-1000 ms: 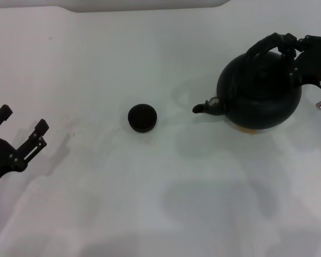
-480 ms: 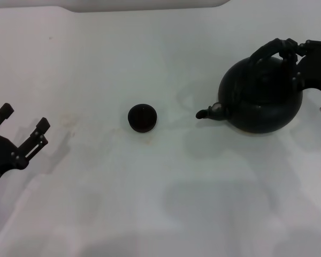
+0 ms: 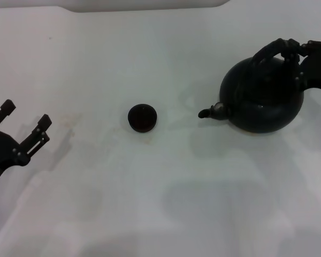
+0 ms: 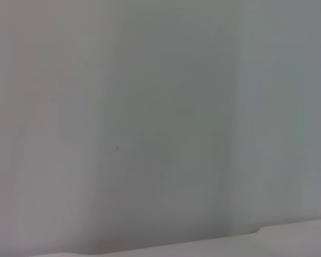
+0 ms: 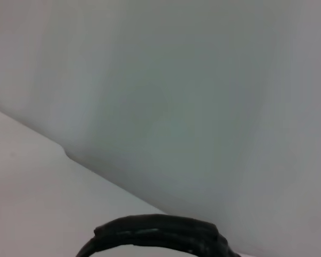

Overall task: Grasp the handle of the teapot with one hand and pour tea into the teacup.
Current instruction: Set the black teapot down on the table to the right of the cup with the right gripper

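the right gripper (image 3: pixel 295 51) was clenched on the handle (image 3: pixel 270 49) of the teapot (image 3: pixel 262 93), at the table's (image 3: pixel 160 203) right side, spout facing the teacup (image 3: pixel 142 118) well apart at centre. the left gripper (image 3: pixel 24 126) hung released at the left edge.

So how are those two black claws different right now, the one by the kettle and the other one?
The right gripper is closed on the teapot's handle at the table's right side; the left gripper hangs open and holds nothing at the left edge. The right one is at work well apart from the teacup; the left sits idle. Both are black.
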`<state>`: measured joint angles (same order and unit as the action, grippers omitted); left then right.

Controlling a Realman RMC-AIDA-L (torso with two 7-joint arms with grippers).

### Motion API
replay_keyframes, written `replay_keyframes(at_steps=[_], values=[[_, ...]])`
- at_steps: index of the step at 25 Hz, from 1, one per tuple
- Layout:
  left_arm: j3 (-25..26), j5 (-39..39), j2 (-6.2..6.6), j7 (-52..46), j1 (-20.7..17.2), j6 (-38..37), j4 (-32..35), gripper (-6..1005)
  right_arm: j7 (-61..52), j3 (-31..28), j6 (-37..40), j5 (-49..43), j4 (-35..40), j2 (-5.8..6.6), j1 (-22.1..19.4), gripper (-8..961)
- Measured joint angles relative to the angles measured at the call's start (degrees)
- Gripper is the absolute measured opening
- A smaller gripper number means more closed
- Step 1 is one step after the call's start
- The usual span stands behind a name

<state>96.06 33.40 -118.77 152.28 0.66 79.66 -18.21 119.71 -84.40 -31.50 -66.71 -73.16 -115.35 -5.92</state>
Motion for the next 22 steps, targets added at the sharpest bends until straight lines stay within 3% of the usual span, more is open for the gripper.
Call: replay_keyframes(at_steps=[22], values=[[0.00, 0.00, 0.03, -0.23, 0.75, -0.66, -0.29, 862, 0.60, -0.78, -0.70, 0.18, 2.53, 0.21, 1.43, 115]])
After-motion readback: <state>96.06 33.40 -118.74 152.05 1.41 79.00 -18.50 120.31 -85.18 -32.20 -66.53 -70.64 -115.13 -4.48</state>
